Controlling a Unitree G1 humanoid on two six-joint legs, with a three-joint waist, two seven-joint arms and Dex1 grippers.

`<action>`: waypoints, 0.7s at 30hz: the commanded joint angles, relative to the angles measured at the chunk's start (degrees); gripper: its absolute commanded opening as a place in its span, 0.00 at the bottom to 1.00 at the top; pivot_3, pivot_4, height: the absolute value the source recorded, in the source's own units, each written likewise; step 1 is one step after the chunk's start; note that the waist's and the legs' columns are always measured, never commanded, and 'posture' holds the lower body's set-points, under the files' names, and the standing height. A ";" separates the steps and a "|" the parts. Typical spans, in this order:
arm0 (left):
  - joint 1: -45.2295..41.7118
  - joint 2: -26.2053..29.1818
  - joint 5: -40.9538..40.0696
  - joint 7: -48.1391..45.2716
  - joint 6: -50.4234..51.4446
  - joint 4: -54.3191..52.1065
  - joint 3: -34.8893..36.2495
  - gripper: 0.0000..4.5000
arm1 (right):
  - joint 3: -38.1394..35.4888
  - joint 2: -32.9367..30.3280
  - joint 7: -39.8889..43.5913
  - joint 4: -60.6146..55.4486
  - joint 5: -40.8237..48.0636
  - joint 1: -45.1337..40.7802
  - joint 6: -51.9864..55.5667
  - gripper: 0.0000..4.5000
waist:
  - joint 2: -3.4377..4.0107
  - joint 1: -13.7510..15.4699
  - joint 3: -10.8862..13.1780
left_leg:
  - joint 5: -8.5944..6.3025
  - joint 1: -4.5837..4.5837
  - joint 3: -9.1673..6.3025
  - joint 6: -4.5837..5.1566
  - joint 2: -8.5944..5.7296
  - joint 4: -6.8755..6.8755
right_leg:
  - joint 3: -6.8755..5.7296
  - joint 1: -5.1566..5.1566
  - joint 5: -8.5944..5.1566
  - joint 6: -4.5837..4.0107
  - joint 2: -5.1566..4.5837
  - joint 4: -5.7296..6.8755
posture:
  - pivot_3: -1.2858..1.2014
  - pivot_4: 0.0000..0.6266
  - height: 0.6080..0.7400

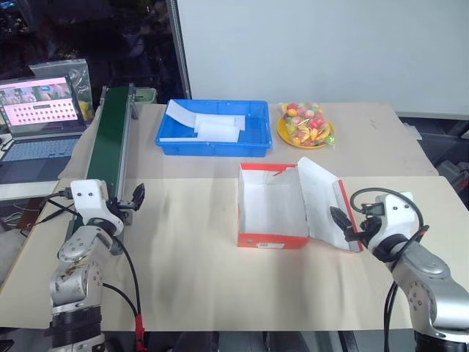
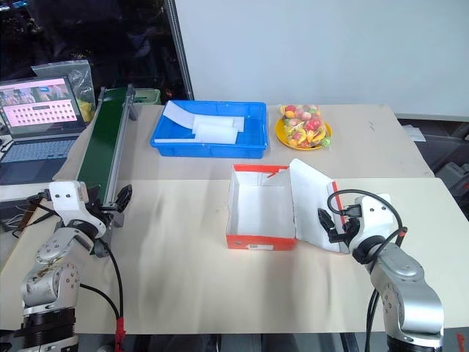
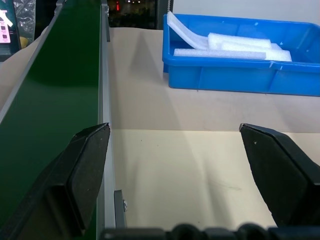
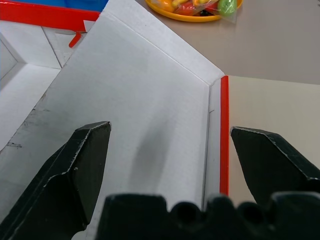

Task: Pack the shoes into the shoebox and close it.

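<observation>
The shoebox (image 1: 272, 207) sits open in the middle of the counter (image 1: 190, 271), red-orange outside and white inside. Its box part looks bare inside as far as I can see. The lid (image 1: 322, 202) is swung out to the robot's right, leaning up at a slant with its white inner face showing and a red edge along the side.

The right tool (image 1: 340, 226) is just beside the near end of that lid, fingers spread wide and holding nothing. From the wrist camera, the lid's white face and red edge lie right in front of the gap between the two black fingers (image 4: 75, 175); whether either finger touches the card I cannot tell.

The left tool (image 1: 133, 199) hangs well off to the left of the box, next to the near end of a green conveyor (image 1: 108, 139). Its fingers (image 3: 75, 175) are also spread wide, with nothing between them.

Further back on the counter stands a blue tray (image 1: 212, 142) holding white foam pieces (image 1: 212, 126), and to its right a yellow plate (image 1: 305, 135) piled with colourful bagged sweets or toy fruit. A laptop (image 1: 37, 121) is open at the far left.
</observation>
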 commanded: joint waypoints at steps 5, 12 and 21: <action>-2.01 0.57 0.58 0.53 -0.22 -1.64 -0.25 0.99 | 1.83 -0.49 -1.70 0.95 -1.96 -4.88 -1.42 1.00 | -0.02 -0.06 0.00 | 0.00 0.00 0.01 -0.01 -0.02 0.03 | 0.01 0.01 0.00 0.00 -0.01 0.00 | 0.52 0.24 0.88; -0.58 0.34 0.76 0.89 -0.22 -3.87 -0.04 0.99 | 10.48 -5.17 17.69 -10.13 16.24 -8.21 6.14 1.00 | -0.03 -0.25 0.01 | 0.00 -0.02 -0.04 -0.01 0.06 -0.01 | -0.04 0.00 0.01 -0.02 0.07 0.00 | 0.52 0.24 0.88; 2.18 -0.11 0.71 2.77 0.71 -7.89 0.94 0.99 | 19.84 -9.71 22.86 -6.50 15.96 -21.01 6.04 1.00 | -0.19 0.03 0.05 | -0.07 0.12 -0.18 0.12 0.07 0.02 | -0.23 0.37 0.20 0.04 0.04 -0.58 | 0.52 0.24 0.88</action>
